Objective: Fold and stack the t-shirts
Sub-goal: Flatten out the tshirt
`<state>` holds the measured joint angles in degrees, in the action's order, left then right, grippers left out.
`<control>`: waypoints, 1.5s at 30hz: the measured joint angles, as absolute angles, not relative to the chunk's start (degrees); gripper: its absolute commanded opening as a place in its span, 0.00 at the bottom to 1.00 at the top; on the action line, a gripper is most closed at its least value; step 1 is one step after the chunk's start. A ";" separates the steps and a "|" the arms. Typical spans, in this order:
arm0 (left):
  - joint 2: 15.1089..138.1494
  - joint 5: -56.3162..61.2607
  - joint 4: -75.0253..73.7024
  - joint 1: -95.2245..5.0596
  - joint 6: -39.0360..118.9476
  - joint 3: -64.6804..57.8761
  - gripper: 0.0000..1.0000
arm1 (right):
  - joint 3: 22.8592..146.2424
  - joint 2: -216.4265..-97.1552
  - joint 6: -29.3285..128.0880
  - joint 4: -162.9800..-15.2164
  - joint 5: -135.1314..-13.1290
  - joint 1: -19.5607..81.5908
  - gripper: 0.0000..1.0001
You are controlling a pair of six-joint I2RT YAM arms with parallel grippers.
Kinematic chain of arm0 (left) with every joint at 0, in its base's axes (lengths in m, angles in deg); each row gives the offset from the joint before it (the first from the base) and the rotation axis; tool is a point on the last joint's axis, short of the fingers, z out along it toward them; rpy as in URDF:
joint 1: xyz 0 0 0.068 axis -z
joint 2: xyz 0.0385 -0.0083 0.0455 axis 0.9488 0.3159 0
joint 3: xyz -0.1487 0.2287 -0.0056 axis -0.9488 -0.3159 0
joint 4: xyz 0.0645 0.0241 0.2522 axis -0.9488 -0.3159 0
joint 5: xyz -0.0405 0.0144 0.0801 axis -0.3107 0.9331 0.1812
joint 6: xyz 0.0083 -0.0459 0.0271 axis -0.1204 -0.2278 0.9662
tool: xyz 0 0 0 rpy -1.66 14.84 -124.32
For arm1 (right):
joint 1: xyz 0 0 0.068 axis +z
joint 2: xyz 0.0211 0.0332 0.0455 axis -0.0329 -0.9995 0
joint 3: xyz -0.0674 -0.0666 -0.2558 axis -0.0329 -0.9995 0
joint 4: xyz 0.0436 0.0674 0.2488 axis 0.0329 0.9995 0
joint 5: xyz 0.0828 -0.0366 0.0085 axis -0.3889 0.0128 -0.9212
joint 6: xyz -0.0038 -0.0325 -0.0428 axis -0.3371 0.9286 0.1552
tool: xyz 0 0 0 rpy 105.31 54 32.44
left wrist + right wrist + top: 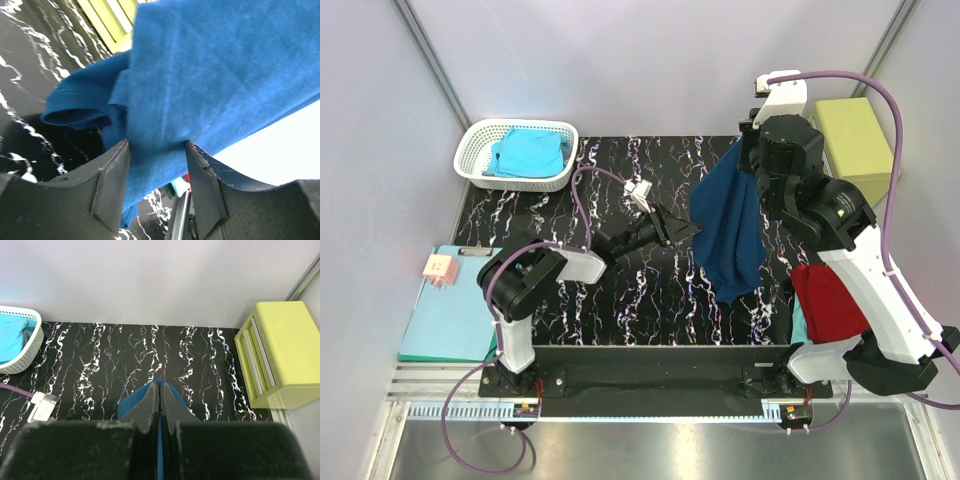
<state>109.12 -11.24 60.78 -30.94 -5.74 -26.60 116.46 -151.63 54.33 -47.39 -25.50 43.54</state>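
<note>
A navy blue t-shirt (730, 235) hangs in the air over the right half of the black marbled table (620, 290). Its top corner is pinched in my right gripper (159, 385), which is shut on it, with blue cloth (131, 402) showing on both sides of the fingers. My left gripper (688, 228) reaches in from the left at the shirt's left edge. In the left wrist view its jaws (157, 145) stand open, with the navy cloth (210, 75) hanging down between them. No chest print shows. A red t-shirt (825, 300) lies folded at the table's right edge.
A white basket (470, 150) at the back left holds a turquoise t-shirt (527, 153). A yellow-green drawer box (855, 135) stands at the back right. A teal clipboard (445, 320) with a pink block (440, 268) lies on the table's front left corner. Turquoise cloth (800, 325) peeks out beside the red shirt.
</note>
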 measured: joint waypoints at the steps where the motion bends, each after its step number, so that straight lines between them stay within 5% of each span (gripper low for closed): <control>1: 109.12 -11.55 60.83 -30.74 -5.85 -26.45 0.52 | 116.46 -151.74 54.33 -47.39 -25.52 43.54 0.00; 9: 109.12 -13.52 61.64 -30.35 -6.88 -26.08 0.44 | 116.46 -151.89 54.30 -47.41 -25.52 43.54 0.00; 45: 106.32 -14.11 57.11 -35.70 -5.96 -22.82 0.49 | 116.03 -151.89 53.78 -47.41 -25.63 43.54 0.00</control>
